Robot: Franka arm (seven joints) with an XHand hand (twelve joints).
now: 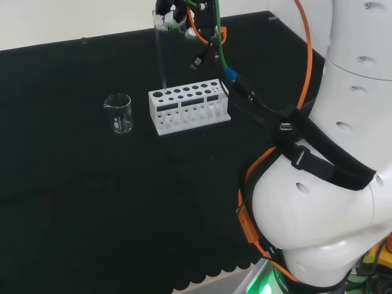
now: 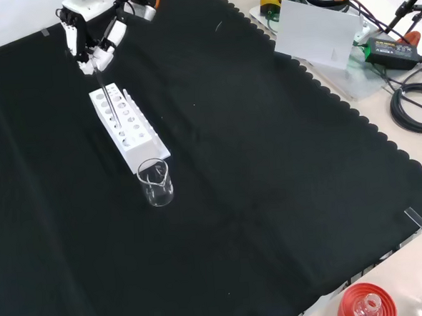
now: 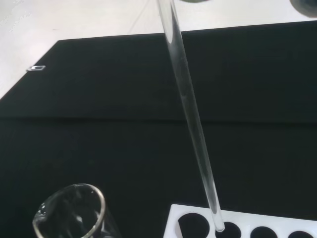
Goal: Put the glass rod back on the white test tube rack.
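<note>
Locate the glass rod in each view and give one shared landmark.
Head view: glass rod stands near upright at upper centre, held by the robot hand.
Front view: upper left, below the robot hand.
Wrist view: slanting through the picture's middle.
Shared landmark: white rack, rod tip at a hole.

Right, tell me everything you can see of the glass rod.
The glass rod is a long, thin, clear stick, straight and smooth. It stands nearly upright, leaning a little. Its top is pinched in the hand, above the white rack. In the wrist view its lower tip sits at the mouth of one of the rack's end holes, the second along the row, near the beaker. How deep it has gone in cannot be told. Nothing else touches it.
</note>
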